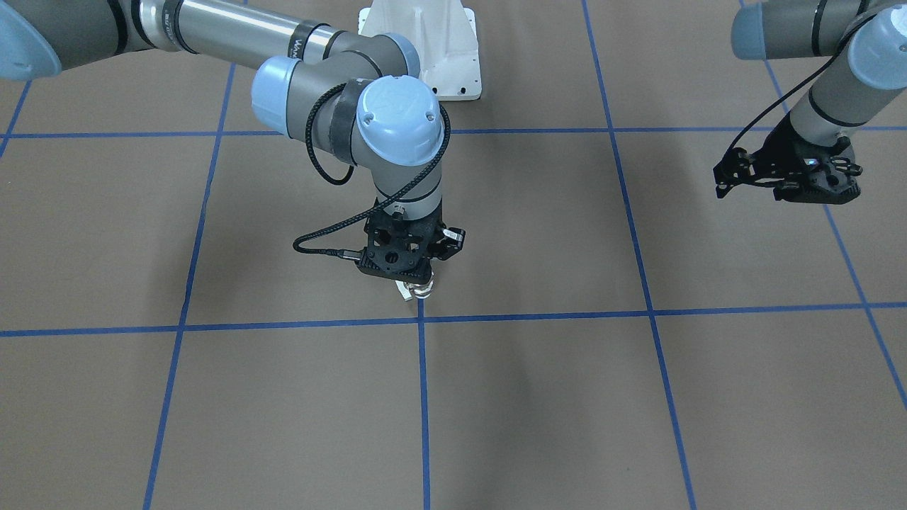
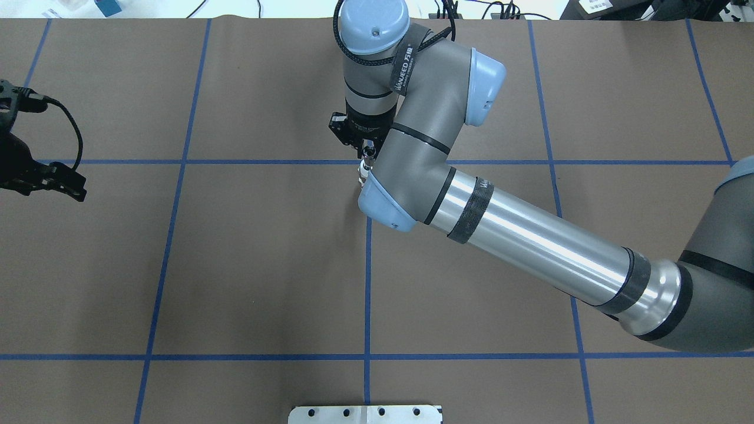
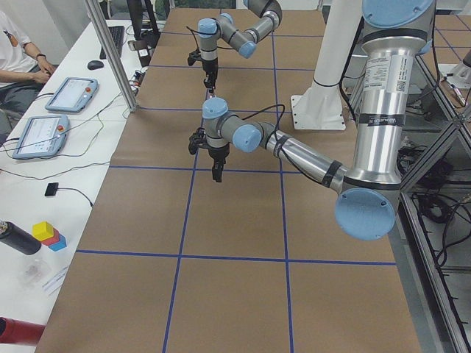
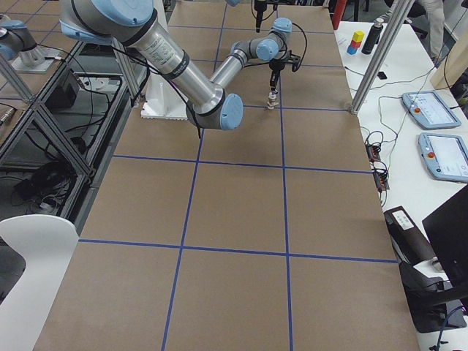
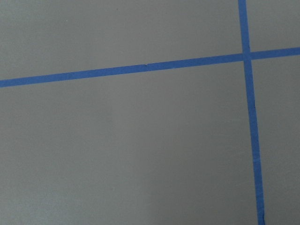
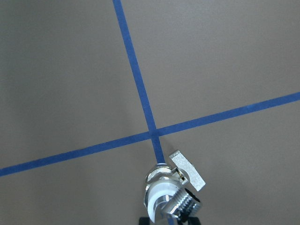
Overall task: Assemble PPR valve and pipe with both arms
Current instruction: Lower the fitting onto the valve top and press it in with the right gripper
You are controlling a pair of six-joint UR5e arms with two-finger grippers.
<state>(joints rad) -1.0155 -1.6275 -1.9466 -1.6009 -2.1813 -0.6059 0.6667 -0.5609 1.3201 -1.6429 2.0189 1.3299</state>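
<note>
My right gripper [image 1: 419, 280] hangs fingers-down over a blue tape crossing near the table's middle and is shut on the PPR valve [image 6: 158, 187]. The valve dangles below it: a white plastic end, a metal ring and a flat pale handle [image 6: 187, 169]. The pipe [image 6: 183, 205] shows as a shiny chrome threaded piece against the valve's upper part, close under the fingers. From overhead the valve [image 2: 364, 171] peeks out beside the right arm's wrist cap. My left gripper [image 1: 723, 180] floats far off to the side, open and holding nothing; its wrist view shows only bare table.
Blue tape lines [image 5: 140, 68] grid the brown table. The white pedestal base [image 1: 432, 49] stands at the robot's edge. Beyond a metal post [image 3: 110, 55], a side bench carries tablets [image 3: 40, 132] and coloured blocks [image 3: 48, 234], and a person sits beside it.
</note>
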